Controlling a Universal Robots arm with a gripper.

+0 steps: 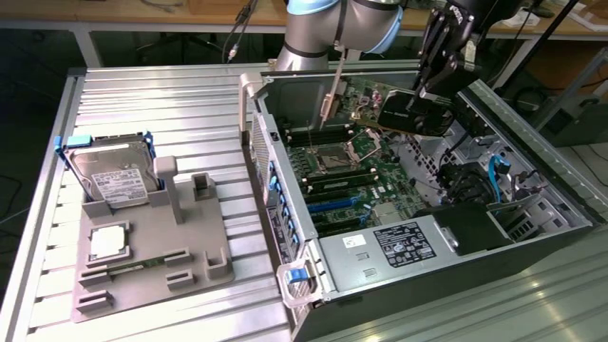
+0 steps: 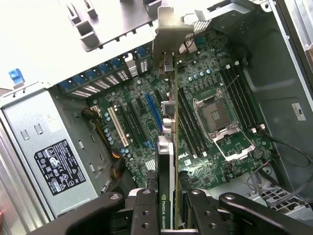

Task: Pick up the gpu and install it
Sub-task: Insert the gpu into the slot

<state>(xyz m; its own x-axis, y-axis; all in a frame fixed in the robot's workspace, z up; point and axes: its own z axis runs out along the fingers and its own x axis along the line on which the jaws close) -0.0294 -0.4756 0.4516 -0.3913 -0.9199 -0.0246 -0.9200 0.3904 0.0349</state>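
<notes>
End effector (image 1: pixel 429 96) partly closed, clamped on the gpu (image 1: pixel 406 114), one finger on each flat face of the card, top edge of the card sitting between the fingers. In the wrist view the gpu (image 2: pixel 167 132) runs straight out from the end effector (image 2: pixel 170 203), seen edge-on, silver bracket (image 2: pixel 168 29) at the far end.

Card is held on edge, lower edge facing the motherboard (image 1: pixel 352 171); probably so the connector edge points down at the slots and the bracket lines up with the back wall of the computer case (image 1: pixel 532 214), which lies on its side with the panel off. Gripping the top edge leaves the lower edge free.

Gpu is in the air inside the open case, above the board, well away from the blue slot (image 2: pixel 152 110). Looks not seated, gap visible under it in the exterior view.

Grey holder (image 1: pixel 152 263) on the desk (image 1: pixel 161 100), at the exterior view's left, well apart from the case; hard drive (image 1: pixel 114 178) stands in it
</notes>
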